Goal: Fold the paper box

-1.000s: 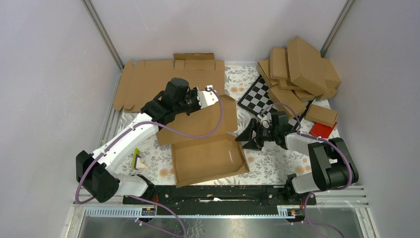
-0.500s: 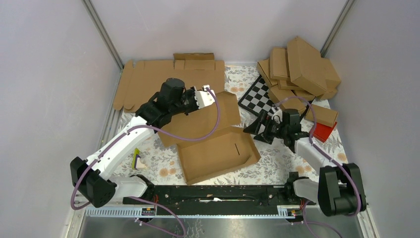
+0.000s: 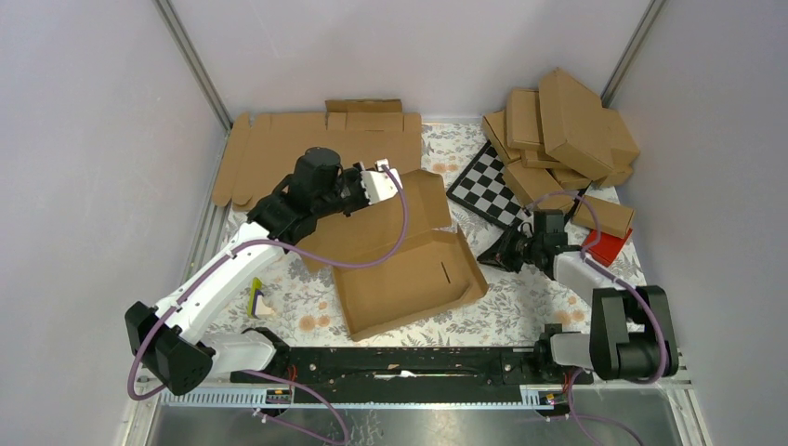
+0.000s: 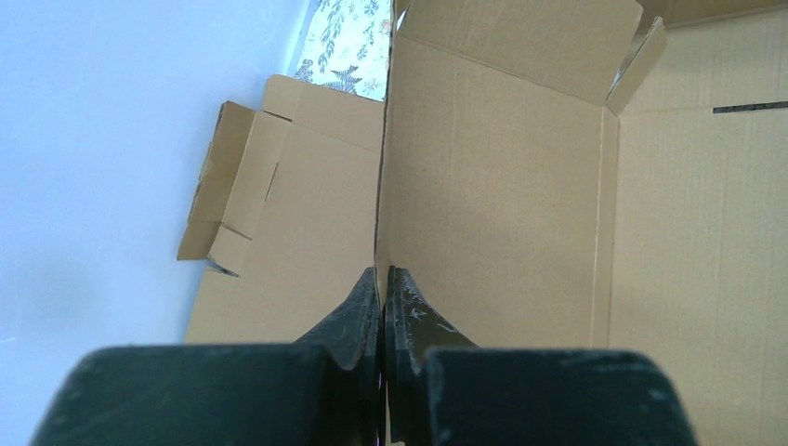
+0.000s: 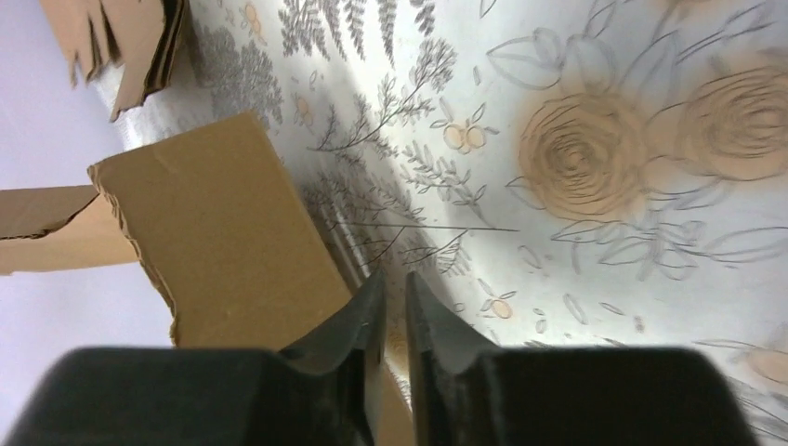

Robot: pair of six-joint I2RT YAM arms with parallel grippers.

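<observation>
Now that the right hand [image 3: 497, 258] has moved and almost closed, the paper box [image 3: 409, 283] sits in the middle of the bench [image 3: 520, 307], a bit more to the right and more turned than a second ago. Its tray lies flat with low walls up. Its big lid flap stands up at the back.

The left hand [image 4: 383, 279] is closed tight on the thin edge of that flap, just as it was before. The right hand is just beside the box's right corner. Its fingers [image 5: 372, 297] are close together with a thin gap, and nothing is between them.

We think this means the right side is not done yet, and the lid is to stay up for now.

We see nothing inside the tray, only a dark slot in the cardboard.

Behind the box lie flat cardboard sheets [image 3: 307, 149]. Behind it on the right is a checkered board [image 3: 483, 186], and past that a pile of folded boxes [image 3: 558, 130]. They are all shut, so we cannot tell what is in them. Right of the box, past the right hand, is a red thing [image 3: 606, 244].
</observation>
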